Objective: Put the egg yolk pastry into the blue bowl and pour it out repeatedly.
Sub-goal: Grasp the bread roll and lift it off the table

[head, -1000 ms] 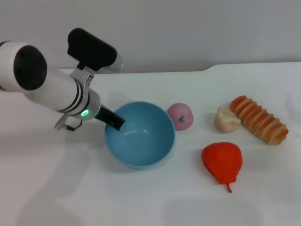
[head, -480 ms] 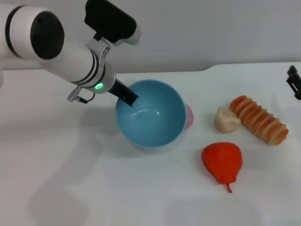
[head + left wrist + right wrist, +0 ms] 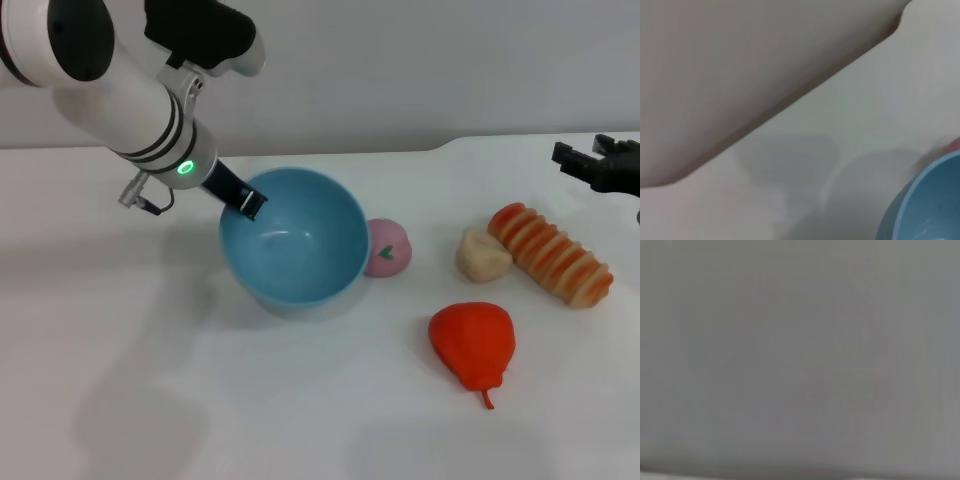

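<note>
My left gripper (image 3: 246, 203) is shut on the far-left rim of the blue bowl (image 3: 300, 255), holding it a little off the table and tilted; nothing lies inside it. Part of the bowl's rim (image 3: 925, 200) shows in the left wrist view. The egg yolk pastry (image 3: 482, 255) lies on the table to the bowl's right, touching the end of the striped bread roll (image 3: 552, 254). My right gripper (image 3: 592, 160) reaches in from the right edge, open and empty, above and beyond the roll. The right wrist view shows only grey.
A pink ball (image 3: 388, 247) with a green mark sits right beside the bowl's right side. A red pear (image 3: 473, 342) lies nearer me, in front of the pastry. The white table's back edge (image 3: 440, 148) runs along the wall.
The left arm lifted the bowl off the table and tilted it, then shifted it back left, uncovering the pink ball. The right gripper has come further in from the right edge.
</note>
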Controlling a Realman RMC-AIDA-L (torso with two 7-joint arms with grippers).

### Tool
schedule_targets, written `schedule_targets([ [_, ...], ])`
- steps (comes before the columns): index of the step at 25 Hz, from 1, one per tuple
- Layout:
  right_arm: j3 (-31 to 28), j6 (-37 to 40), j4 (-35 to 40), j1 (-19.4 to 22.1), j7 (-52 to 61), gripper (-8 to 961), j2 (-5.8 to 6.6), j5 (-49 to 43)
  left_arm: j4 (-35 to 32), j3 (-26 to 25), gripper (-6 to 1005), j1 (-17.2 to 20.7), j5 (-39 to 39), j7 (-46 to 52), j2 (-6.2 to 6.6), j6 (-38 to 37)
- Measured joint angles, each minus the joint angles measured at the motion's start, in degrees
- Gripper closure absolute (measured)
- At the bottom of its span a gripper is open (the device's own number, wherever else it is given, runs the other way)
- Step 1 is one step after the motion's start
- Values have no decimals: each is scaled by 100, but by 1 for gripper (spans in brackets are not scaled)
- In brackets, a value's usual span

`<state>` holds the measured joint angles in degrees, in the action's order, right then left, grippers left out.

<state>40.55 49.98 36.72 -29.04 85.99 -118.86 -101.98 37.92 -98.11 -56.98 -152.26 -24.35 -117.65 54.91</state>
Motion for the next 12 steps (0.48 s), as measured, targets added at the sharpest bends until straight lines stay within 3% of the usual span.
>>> schedule_targets([
  [2,95,37,235,-2,471,328,1,-343,-9,-29,1000,5,-26,4,1,64],
  [8,521,735,1721,-266,3528,328,4,-2905,-12,-33,999,14,-30,6,3,62],
  [12,452,1432,2148,-495,4532,328,45,-3623,-13,-36,999,16,-32,8,2,58],
])
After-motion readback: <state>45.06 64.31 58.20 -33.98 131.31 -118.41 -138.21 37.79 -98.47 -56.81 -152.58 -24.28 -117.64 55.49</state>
